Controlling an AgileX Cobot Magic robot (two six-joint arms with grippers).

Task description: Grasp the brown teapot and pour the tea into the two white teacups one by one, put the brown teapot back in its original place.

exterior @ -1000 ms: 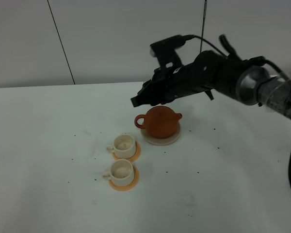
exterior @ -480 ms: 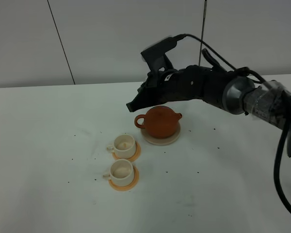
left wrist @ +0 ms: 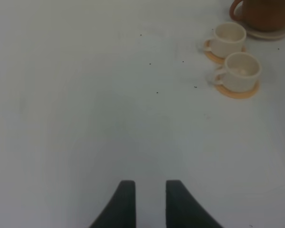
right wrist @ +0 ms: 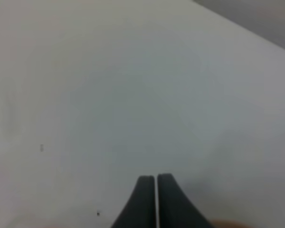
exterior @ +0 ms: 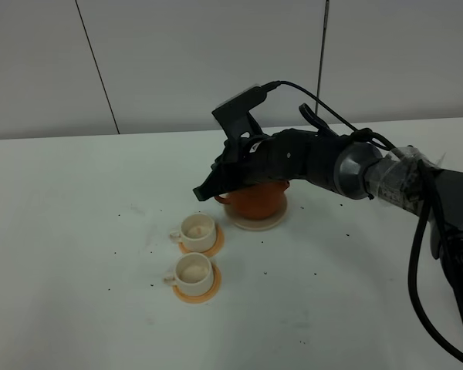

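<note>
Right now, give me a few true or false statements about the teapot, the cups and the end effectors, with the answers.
1. The squat reddish-brown clay teapot sits on the flat cream trivet. True.
2. The right end effector grips the teapot's handle. False: it is shut on nothing.
3. Both small white teacups stand on round orange coasters. True.
4. The left end effector holds a teacup. False: it is empty, above the white table.
</note>
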